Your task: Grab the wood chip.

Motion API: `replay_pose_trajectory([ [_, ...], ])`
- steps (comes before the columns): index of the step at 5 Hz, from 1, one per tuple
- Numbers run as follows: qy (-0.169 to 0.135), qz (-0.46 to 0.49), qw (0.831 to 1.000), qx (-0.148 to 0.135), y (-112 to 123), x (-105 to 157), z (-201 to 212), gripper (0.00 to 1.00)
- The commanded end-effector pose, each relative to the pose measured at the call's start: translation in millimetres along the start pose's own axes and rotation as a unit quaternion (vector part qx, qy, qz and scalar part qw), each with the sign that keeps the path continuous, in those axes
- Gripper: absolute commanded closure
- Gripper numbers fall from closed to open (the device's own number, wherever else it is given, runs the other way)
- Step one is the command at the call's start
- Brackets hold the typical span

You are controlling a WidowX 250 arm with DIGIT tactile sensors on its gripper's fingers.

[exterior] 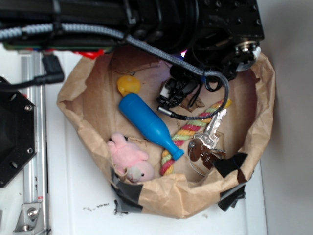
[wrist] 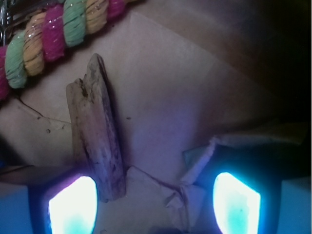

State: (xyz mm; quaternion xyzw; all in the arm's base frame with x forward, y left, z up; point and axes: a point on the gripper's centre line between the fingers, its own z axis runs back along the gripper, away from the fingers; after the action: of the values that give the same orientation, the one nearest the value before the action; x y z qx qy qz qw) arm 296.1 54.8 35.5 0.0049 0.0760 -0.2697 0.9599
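Your gripper (wrist: 155, 204) hangs low inside the brown paper bag (exterior: 88, 98), its jaws apart, the two glowing pads (wrist: 73, 207) showing at the near edge of the wrist view with a wide gap between them. The wood chip (wrist: 95, 144) lies flat on the bag's paper floor, long and rough, its near end just beside the left pad and its far end pointing toward the rope toy (wrist: 53, 29); nothing is clamped on it. A torn paper flap (wrist: 195, 168) curls up close to the right pad.

From the exterior view you see the arm reaching down into the far right part of the bag, where it hides the chip. The blue bottle (exterior: 146, 125) lies diagonally at the middle, the pink plush toy (exterior: 128, 159) near left, a yellow object (exterior: 128, 84) beyond the bottle, and the keys (exterior: 208, 142) right of the rope.
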Motion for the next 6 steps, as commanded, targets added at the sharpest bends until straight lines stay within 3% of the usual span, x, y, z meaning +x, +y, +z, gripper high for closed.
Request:
replay_pose_trajectory([
  [1,-0.072,-0.007,0.994,0.085,-19,20,15,0.00],
  [2,-0.103,0.011,0.988,0.118,-24,11,27,0.00],
  [3,-0.125,0.004,0.986,0.107,-30,2,38,0.00],
  [5,-0.110,-0.012,0.993,0.045,-22,21,18,0.00],
  [6,-0.092,-0.008,0.995,0.037,-11,27,1,0.00],
])
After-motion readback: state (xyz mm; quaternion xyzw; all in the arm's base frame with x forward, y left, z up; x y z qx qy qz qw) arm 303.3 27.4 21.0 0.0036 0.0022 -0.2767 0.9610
